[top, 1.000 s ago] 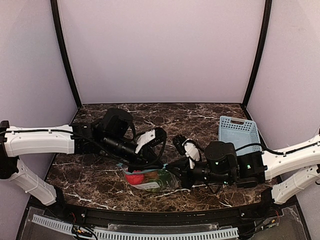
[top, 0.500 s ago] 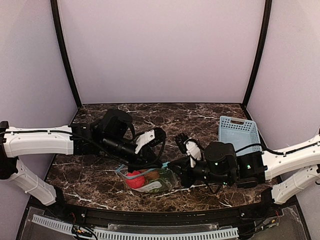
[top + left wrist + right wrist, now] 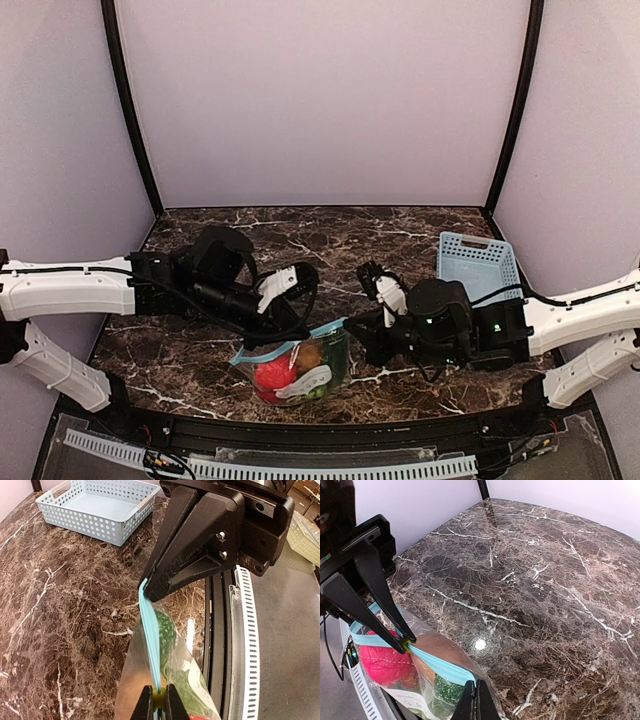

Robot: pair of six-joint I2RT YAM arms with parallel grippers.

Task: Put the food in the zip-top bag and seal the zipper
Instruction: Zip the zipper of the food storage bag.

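Clearance: one clear crinkly zip-top bag [image 3: 295, 368] is held near the dark marble table's [image 3: 330, 235] front edge, with bare marble behind it. One light-blue perforated plastic basket [image 3: 478, 265] stands well apart at right. Left gripper [image 3: 159, 702] and right gripper [image 3: 476, 696] each clamp the teal-blue zipper strip [image 3: 437, 664]. Visible inside: one round red fruit [image 3: 382, 662], one brown-orange oval fruit [image 3: 440, 647], one green grape bunch [image 3: 447, 690].

i find the clear zip-top bag [image 3: 322, 352] upright, mouth edge uppermost, its teal zipper [image 3: 440, 665] taut between the grippers but bowed open past the left one. inside sit a red fruit [image 3: 382, 662], a brown-orange fruit [image 3: 442, 647] and green grapes [image 3: 445, 691].
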